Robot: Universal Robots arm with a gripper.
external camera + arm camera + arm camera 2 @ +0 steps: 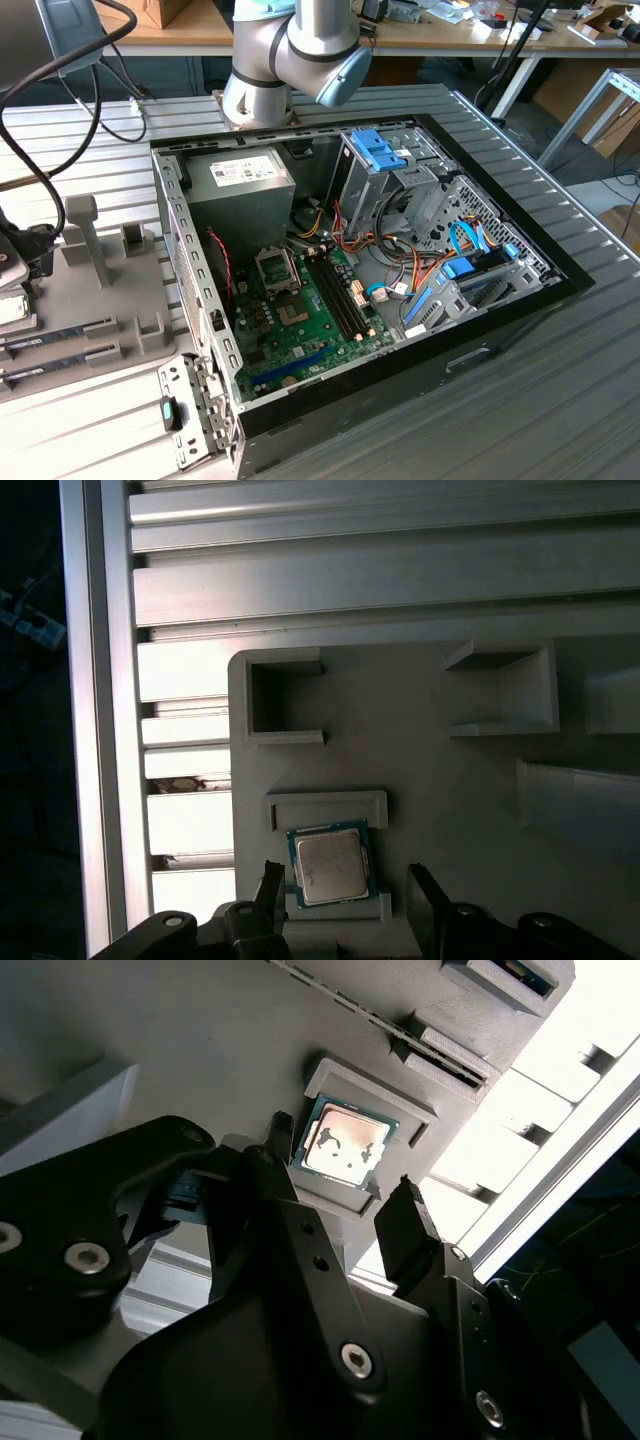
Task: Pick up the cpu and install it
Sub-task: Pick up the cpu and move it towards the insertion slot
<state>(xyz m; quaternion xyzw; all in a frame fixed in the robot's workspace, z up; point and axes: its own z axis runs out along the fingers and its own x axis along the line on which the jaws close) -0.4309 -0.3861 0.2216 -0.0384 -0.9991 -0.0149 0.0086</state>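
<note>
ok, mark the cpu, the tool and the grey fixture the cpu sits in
cpu [330,868]: first wrist view, middle of its silvery top.
tool [343,873]: first wrist view, midway between its open fingertips.
grey fixture [430,780]: first wrist view, bare face between the pockets.

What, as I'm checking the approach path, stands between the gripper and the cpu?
Nothing visible: in the first wrist view the cpu lies uncovered in the grey holder, the open gripper facing it, fingers either side.
</note>
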